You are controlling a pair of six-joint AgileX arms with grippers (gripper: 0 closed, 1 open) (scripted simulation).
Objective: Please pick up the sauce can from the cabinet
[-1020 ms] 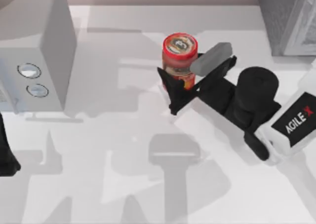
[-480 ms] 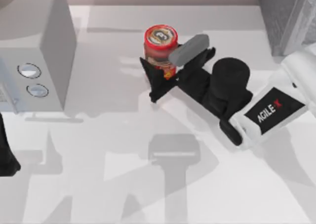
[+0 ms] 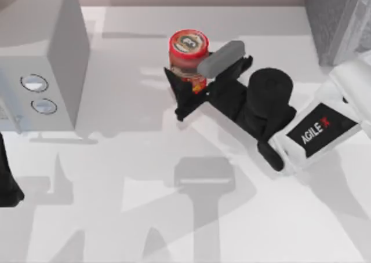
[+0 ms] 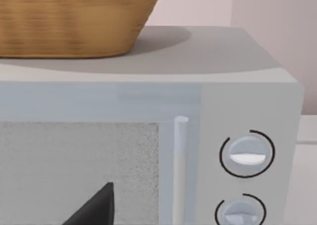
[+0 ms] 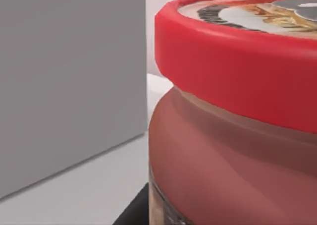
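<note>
The sauce can (image 3: 188,46), red with a round dark-and-white emblem on its lid, stands upright between the fingers of my right gripper (image 3: 194,77), which is shut on it. The black finger (image 3: 181,98) lies on the can's near-left side and the grey pad (image 3: 222,58) on its right. In the right wrist view the sauce can (image 5: 233,136) looms very close, red lid above a dark red body. The grey cabinet (image 3: 336,19) stands at the back right, well apart from the can. My left arm (image 3: 7,182) sits parked at the table's left edge.
A grey microwave (image 3: 40,54) with two round knobs stands at the back left, with a woven basket (image 4: 74,22) on top of it in the left wrist view. White tabletop (image 3: 174,216) stretches across the front.
Since one second ago my right gripper has carried the sauce can to the left and slightly toward the back. Over the last half second nothing has moved.
</note>
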